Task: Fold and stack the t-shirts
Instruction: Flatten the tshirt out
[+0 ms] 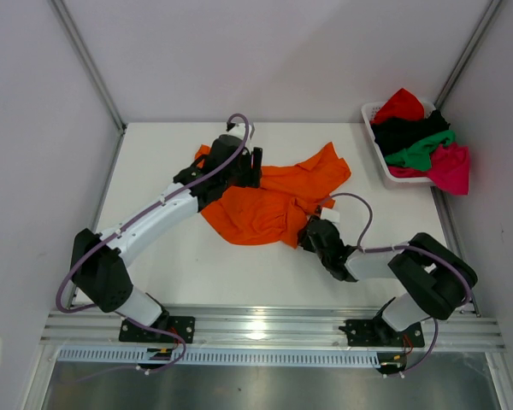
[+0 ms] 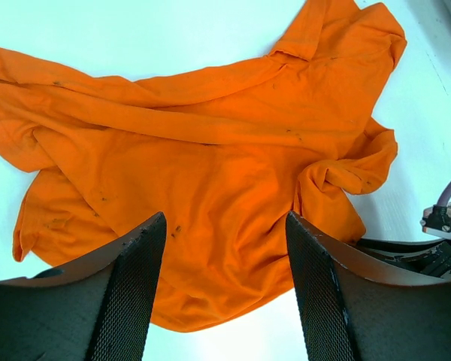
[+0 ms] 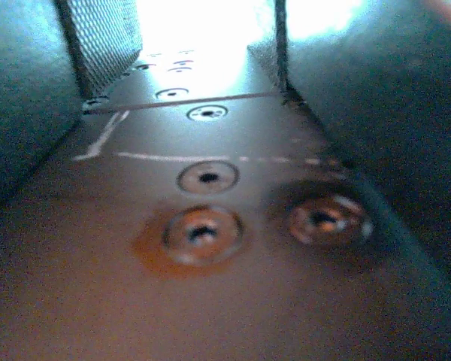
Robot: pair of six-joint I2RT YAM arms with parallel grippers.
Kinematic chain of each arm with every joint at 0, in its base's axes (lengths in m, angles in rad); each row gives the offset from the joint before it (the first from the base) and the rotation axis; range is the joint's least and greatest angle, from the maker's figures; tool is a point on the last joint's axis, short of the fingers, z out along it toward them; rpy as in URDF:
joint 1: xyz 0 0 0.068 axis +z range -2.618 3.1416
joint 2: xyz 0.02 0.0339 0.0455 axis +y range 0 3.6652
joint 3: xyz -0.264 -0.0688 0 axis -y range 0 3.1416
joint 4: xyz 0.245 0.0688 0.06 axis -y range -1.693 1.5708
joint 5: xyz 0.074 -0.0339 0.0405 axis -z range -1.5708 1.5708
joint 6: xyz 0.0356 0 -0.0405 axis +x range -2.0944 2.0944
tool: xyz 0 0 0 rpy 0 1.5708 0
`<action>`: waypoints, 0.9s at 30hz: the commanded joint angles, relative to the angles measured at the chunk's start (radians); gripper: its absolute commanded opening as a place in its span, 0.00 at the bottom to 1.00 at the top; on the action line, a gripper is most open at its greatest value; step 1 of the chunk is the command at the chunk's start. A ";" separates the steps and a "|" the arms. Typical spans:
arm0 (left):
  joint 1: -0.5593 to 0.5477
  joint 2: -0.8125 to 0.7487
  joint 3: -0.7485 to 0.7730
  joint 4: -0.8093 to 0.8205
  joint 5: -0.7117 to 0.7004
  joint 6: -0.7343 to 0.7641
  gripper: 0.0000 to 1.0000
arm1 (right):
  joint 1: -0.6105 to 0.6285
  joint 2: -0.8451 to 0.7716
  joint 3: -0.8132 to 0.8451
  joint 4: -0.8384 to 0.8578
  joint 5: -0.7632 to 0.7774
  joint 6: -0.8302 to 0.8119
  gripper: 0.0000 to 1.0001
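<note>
The left gripper [image 2: 225,226] hangs with its fingers spread wide above the orange t-shirt [image 1: 261,213], with nothing between them. In the top view it sits over the upper left part of the cloth. The right gripper [image 1: 310,232] lies low at the shirt's lower right edge. Its wrist view is a dark, orange-tinted blur, so I cannot tell whether it pinches cloth or stands free.

The orange t-shirt is the largest thing on the worktop [image 1: 197,273]. It lies at the centre of the top view, rumpled and partly doubled over itself. Its long axis runs roughly left to right across the frame. A sleeve-like flap [image 1: 332,166] points to the right, toward the basket [image 1: 368,111]; where the neck lies cannot be told.

The shirt is likely light, limp and not fragile. It will probably sag from whatever point is lifted, and a pinch may catch two layers. A single-layer hem or shoulder edge looks the best hold, one per gripper and well apart, so the cloth can be drawn flat.

The basket stands at the upper right of the frame. It is heaped with a red t-shirt [image 1: 400,104], a black t-shirt [image 1: 402,132], a green t-shirt [image 1: 421,149] and a magenta-pink t-shirt [image 1: 451,166], which spills over its lower right edge.
</note>
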 commanded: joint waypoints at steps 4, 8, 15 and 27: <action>-0.009 -0.036 0.018 0.007 -0.019 0.025 0.68 | 0.005 0.042 0.015 0.071 -0.035 -0.020 0.11; -0.009 -0.036 0.018 0.005 -0.020 0.024 0.68 | 0.006 0.057 0.026 0.079 -0.052 -0.037 0.00; -0.010 -0.040 0.014 0.004 -0.016 0.021 0.67 | 0.005 -0.004 0.020 0.041 -0.054 -0.054 0.00; -0.020 -0.024 0.018 0.013 -0.005 0.017 0.67 | 0.043 -0.546 0.006 -0.537 0.092 0.012 0.00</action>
